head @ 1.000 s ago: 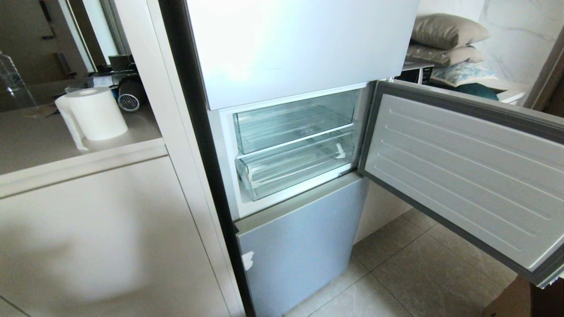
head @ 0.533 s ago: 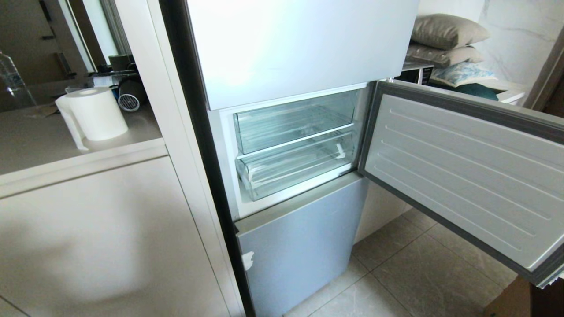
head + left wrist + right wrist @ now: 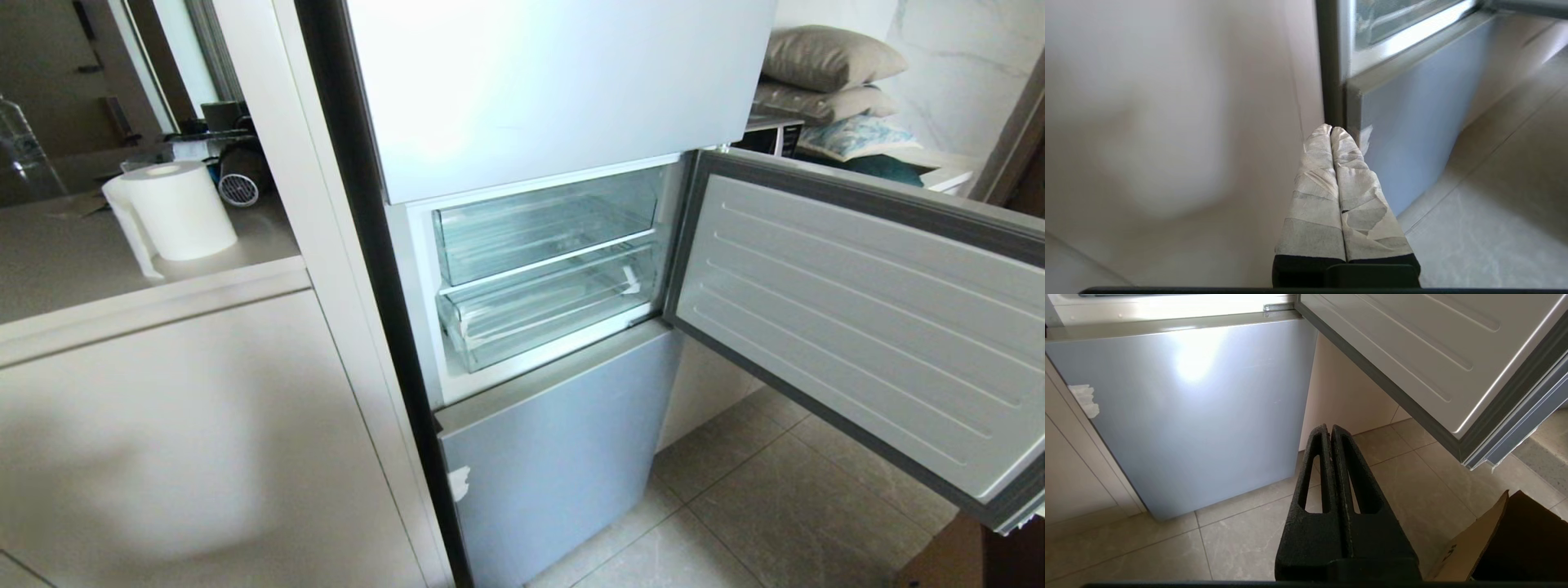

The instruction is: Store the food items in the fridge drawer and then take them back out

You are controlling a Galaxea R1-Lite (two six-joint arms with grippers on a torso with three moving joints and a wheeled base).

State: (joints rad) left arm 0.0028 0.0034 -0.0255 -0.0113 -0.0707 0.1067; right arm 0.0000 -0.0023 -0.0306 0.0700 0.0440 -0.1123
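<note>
The pale blue-silver fridge (image 3: 555,82) stands with its middle door (image 3: 865,318) swung open to the right. Inside, the clear fridge drawer (image 3: 547,314) sits pushed in beneath a shorter clear bin (image 3: 543,224); both look empty. No food items are in view. Neither gripper shows in the head view. My left gripper (image 3: 1330,130), fingers wrapped in white tape, is shut and empty, low beside the fridge's black side edge (image 3: 1329,61). My right gripper (image 3: 1329,428), black, is shut and empty above the floor tiles, before the bottom fridge front (image 3: 1188,416).
Beige cabinets (image 3: 180,441) flank the fridge on the left, with a paper towel roll (image 3: 175,208) on the counter. A cardboard box (image 3: 1502,543) sits on the floor under the open door's corner. Pillows (image 3: 829,57) are stacked behind the door.
</note>
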